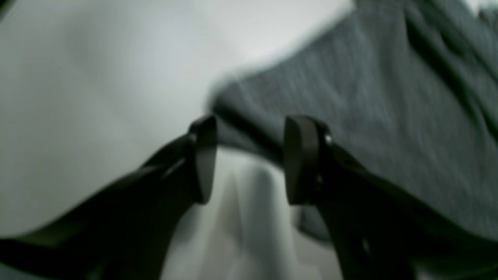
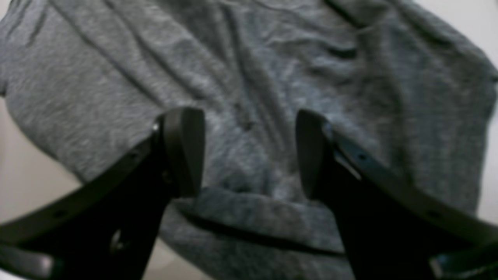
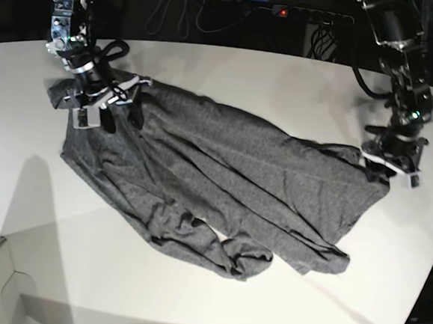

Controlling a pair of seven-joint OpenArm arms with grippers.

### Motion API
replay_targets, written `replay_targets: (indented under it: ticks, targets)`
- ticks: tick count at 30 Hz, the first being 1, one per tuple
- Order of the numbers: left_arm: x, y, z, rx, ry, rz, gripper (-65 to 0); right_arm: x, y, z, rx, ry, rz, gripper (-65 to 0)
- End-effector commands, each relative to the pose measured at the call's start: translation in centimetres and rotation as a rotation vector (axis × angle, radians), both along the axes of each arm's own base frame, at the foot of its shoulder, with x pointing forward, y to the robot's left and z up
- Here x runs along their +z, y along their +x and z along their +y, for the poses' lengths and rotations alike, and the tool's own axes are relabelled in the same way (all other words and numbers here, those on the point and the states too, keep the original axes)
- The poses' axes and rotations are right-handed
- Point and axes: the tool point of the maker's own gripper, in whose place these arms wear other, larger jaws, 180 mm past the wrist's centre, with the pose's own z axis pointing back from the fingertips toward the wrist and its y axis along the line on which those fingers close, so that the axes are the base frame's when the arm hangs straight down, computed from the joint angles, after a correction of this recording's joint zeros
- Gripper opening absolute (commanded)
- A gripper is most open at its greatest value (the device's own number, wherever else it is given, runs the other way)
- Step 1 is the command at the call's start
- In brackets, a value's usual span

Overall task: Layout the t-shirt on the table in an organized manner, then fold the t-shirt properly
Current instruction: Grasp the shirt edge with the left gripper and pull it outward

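The t-shirt (image 3: pixel 222 181) is spread across the middle of the table (image 3: pixel 213 304), running as a wide band from the far left of the base view down toward the near right. It is not laid flat: long creases run along its length, and near the front edge the cloth is bunched into a rumpled fold.

The right claw (image 3: pixel 119 113) is seen at the upper-left end of the garment in the base view, poised over the cloth close to one corner. In the right wrist view the right claw (image 2: pixel 249 153) is shown with its two dark fingers (image 2: pixel 183 149) spread wide apart; wrinkled grey knit fills the gap behind them, and a folded hem lies just below the tips. Nothing is gripped between them.

The left claw (image 3: pixel 390 167) is found at the opposite end of the shirt, at the right of the base view, right at the edge of the fabric. In the left wrist view, which is blurred, the left claw (image 1: pixel 249 159) is shown with its fingers (image 1: pixel 204 159) parted; an edge of the shirt (image 1: pixel 369 128) crosses behind the gap, with bare white table below it. No cloth is seen pinched between the fingers, though whether a tip touches the fabric cannot be told
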Motion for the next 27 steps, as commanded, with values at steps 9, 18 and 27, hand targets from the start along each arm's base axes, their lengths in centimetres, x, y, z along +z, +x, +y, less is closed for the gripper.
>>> replay_targets:
  ticks: [9, 18, 27]
  targets:
    - [3.7, -0.9, 1.9, 0.089, 0.022, -0.12, -37.4, 1.1, 0.4, -0.3, 0.004, 0.002, -0.042, -27.7]
    - [4.9, 2.7, 2.6, 0.147, -0.037, -0.179, -37.4, 1.4, 0.7, -0.7, 0.01, -0.011, -0.051, -27.7]
    - [1.6, 4.3, 2.5, 0.153, -0.053, -0.09, -37.4, 1.2, 0.6, -0.7, 0.009, -0.011, -0.045, -27.7]
